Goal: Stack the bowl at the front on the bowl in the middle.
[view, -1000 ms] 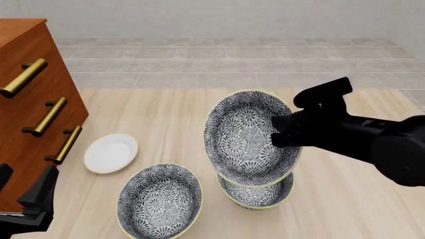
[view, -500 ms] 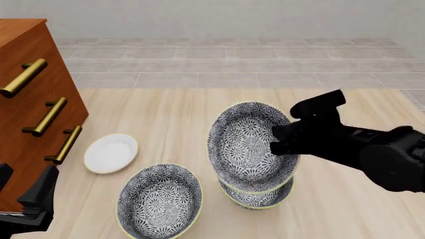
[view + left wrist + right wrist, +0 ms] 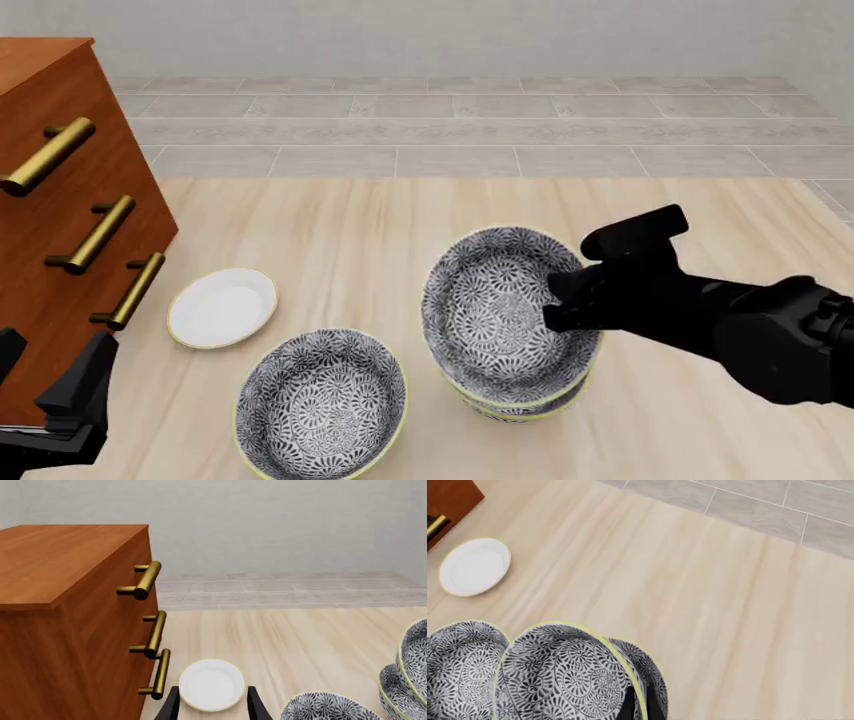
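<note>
My right pincer was clamped on the rim of the deep, floral-patterned bowl, holding it tilted, nested just above the identical middle bowl under my outstretched arm.

Brightness: all three views bright and evenly lit, nothing blown out.
Light source: diffuse, seemingly from overhead; no lamp seen.
Shadows: faint and soft; a slight darkening on the tabletop beneath the bowl in the middle; the dresser front is darker than its top.
Glare: mild sheen along the brass handles; the white plate stays matte.
Dark areas: the right end effector renders almost solid black, with little surface detail.
Sharpness: crisp throughout, no motion blur, bowl patterns legible.
Distortion: no evident bending at the edges.
</note>
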Motion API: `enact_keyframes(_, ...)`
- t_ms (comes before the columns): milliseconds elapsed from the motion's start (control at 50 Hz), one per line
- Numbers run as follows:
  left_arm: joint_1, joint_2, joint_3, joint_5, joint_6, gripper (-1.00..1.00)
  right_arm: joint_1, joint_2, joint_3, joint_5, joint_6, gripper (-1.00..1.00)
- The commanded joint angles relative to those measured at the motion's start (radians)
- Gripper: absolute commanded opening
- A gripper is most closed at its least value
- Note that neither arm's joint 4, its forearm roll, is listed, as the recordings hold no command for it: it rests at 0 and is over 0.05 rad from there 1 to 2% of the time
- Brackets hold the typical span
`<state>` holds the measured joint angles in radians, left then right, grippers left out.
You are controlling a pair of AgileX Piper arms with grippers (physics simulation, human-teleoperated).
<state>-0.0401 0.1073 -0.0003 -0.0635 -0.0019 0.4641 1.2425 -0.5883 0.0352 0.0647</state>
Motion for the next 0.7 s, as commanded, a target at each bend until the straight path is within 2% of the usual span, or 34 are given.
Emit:
enact_keyframes(20, -0.001, -0.003, 0.000, 0.003, 0.001, 1.00, -0.007, 0.011, 0.022, -0.028, 0.008, -1.00)
enact_keyframes(340, 0.001, -0.015, 0.000, 0.014, 0.000, 1.00, -0.023, 0.060, 0.043, -0.076, 0.010, -1.00)
enact_keyframes(700, 0.000, -0.027, 0.000, 0.026, 0.001, 1.00, -0.026, 0.068, 0.051, -0.085, 0.014, -1.00)
